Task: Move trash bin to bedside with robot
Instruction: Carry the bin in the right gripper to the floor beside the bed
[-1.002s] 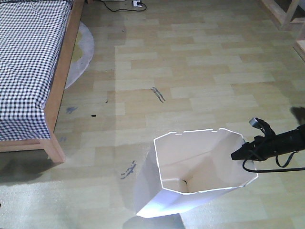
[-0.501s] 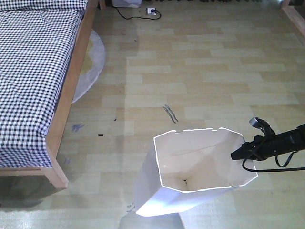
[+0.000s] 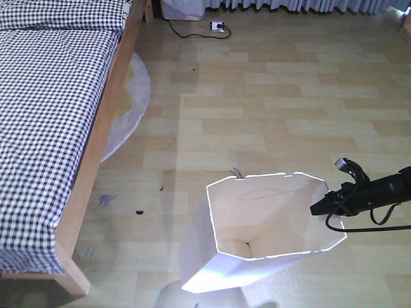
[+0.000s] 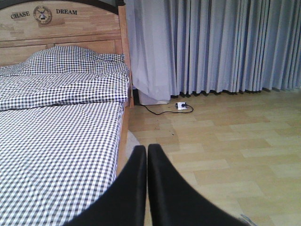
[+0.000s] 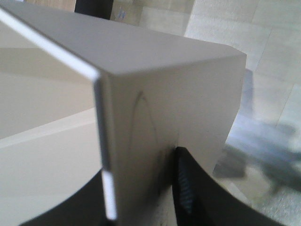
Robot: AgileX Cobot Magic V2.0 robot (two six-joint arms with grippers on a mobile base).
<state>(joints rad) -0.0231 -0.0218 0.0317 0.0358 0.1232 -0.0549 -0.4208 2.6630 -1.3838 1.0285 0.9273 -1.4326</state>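
Front view: the trash bin (image 3: 257, 237) stands low in the frame on the wooden floor (image 3: 276, 115), mouth open upward, white octagonal rim fully visible and the cream interior holding nothing visible. The bedside lies to its left: the bed (image 3: 51, 128), with checked bedding and a light wooden side rail, is well apart from the bin, with bare floor and a few dark marks between them. Whether the bin's base rests on the floor or is raised cannot be told. The right end effector (image 3: 319, 208), at the tip of a thin black arm with a looping cable, meets the bin's right rim. Right wrist view: the right end effector (image 5: 141, 188) is clamped on the bin wall (image 5: 155, 94), 1 black finger (image 5: 186, 188) outside and the other inside. Left wrist view: the left end effector (image 4: 146, 148) is closed, its 2 fingers pressed together with nothing between them, and faces the bed, grey curtains (image 4: 211, 47) and a power strip (image 4: 181, 106) on the floor. A round pale rug (image 3: 131, 109) lies partly under the bed.
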